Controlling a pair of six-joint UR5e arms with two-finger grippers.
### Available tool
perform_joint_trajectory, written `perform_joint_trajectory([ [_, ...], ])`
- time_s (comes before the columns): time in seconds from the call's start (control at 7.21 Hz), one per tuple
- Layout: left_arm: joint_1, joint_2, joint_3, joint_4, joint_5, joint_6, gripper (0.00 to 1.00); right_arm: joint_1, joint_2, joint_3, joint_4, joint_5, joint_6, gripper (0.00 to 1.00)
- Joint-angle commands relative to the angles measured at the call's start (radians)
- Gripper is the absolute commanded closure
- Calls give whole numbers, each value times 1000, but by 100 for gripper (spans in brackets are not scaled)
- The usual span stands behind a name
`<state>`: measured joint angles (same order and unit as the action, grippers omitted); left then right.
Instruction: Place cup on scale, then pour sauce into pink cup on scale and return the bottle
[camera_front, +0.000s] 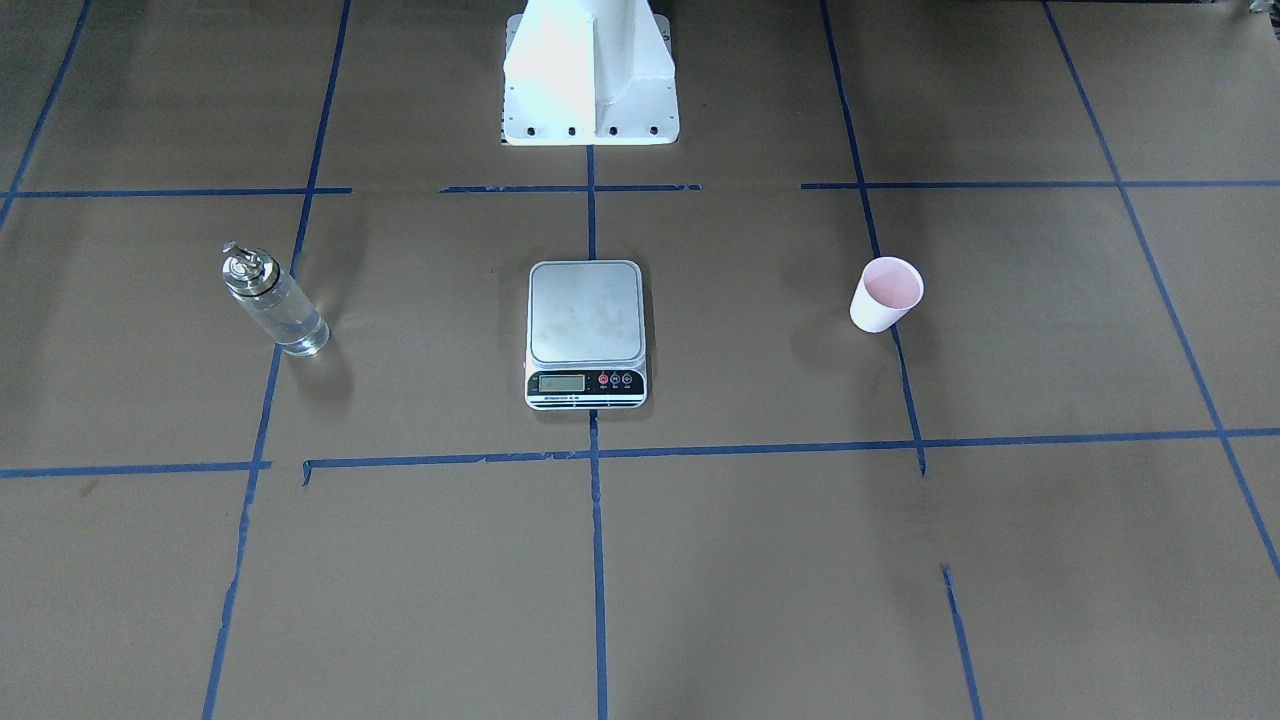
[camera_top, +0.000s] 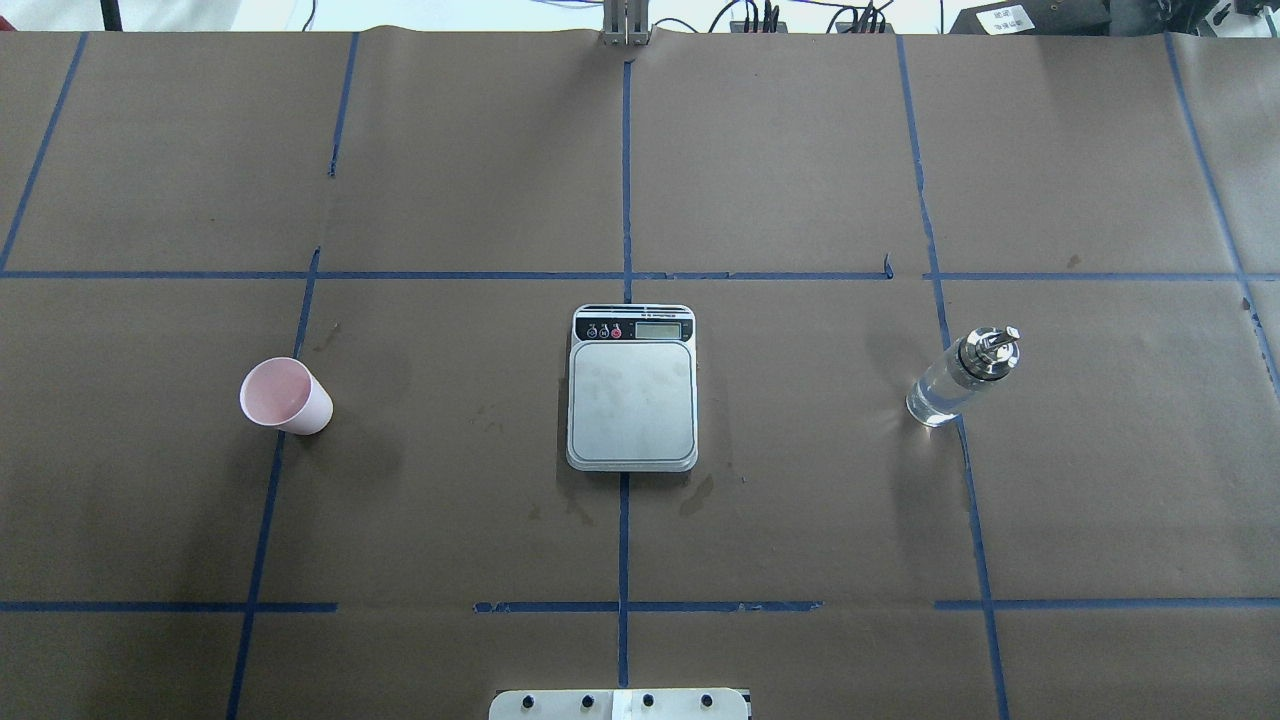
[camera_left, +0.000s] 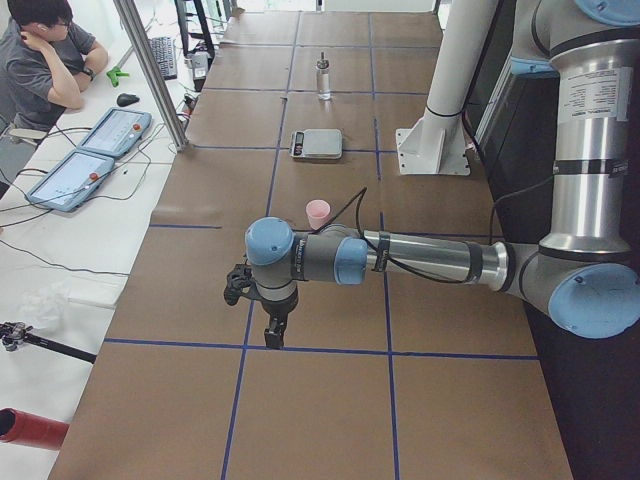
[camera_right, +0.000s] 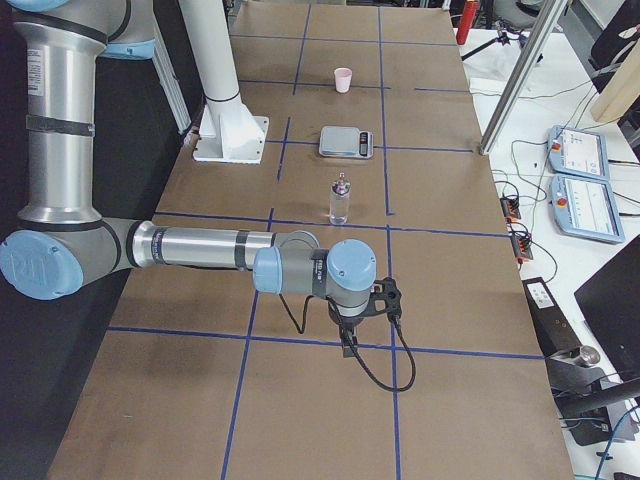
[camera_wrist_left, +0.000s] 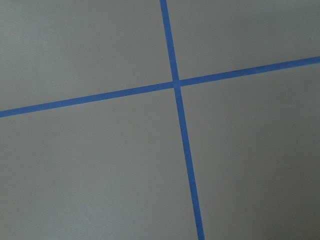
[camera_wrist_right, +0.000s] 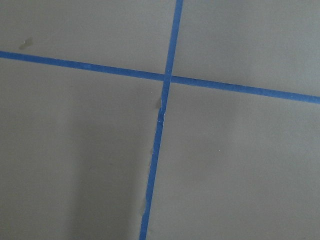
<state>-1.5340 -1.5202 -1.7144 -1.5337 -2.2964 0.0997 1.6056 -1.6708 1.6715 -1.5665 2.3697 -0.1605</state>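
The pale pink cup stands upright on the brown paper, on the robot's left. The scale sits at the table's middle, its steel platform bare. The clear glass bottle with a silver spout stands on the robot's right, with clear sauce inside. My left gripper hangs over a tape cross, well short of the cup. My right gripper hangs short of the bottle. I cannot tell whether either is open. Both wrist views show only paper and blue tape.
The white robot base stands behind the scale. Blue tape lines grid the paper. An operator sits at a side bench with tablets. A metal post stands at the table's edge.
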Motion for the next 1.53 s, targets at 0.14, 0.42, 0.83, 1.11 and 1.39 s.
perform_joint_trajectory([
  [0.14, 0, -12, -10, 1, 0, -2, 0, 0, 6, 2, 2, 2, 1, 0],
  [0.42, 0, -124, -46, 1, 0, -9, 0, -6, 11, 31, 3, 8, 4, 0],
  [0.83, 86, -166, -67, -51, -177, -24, 0, -22, 31, 39, 0, 8, 4, 0],
  [1.11, 90, -250, 31, -57, -401, -197, 0, -23, 49, 39, -1, 6, 4, 0],
  [1.39, 211, -245, -43, -74, -289, -254, 0, -36, 51, 37, -1, 6, 6, 0],
])
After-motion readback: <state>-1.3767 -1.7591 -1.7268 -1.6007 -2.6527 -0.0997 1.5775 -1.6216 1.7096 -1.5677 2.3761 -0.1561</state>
